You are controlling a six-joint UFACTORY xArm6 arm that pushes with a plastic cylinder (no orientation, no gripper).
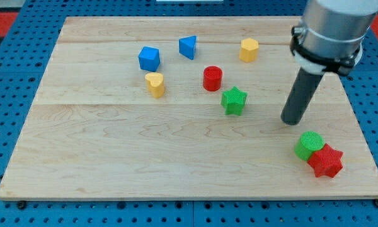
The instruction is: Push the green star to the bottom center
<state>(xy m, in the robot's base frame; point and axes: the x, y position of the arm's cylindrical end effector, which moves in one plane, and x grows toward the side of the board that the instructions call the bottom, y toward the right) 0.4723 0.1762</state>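
Note:
The green star [234, 101] lies on the wooden board [145, 157], a little right of the middle. My tip [293, 120] rests on the board to the star's right and slightly lower, apart from it by a clear gap. The dark rod rises from the tip to the arm at the view's top right. A red cylinder [212, 78] stands just up and left of the star.
A green cylinder [309, 145] and a red star [326, 161] touch each other at the lower right. A blue cube [149, 58], a blue triangular block [188, 46], a yellow heart [155, 84] and a yellow hexagon [249, 49] lie in the upper half.

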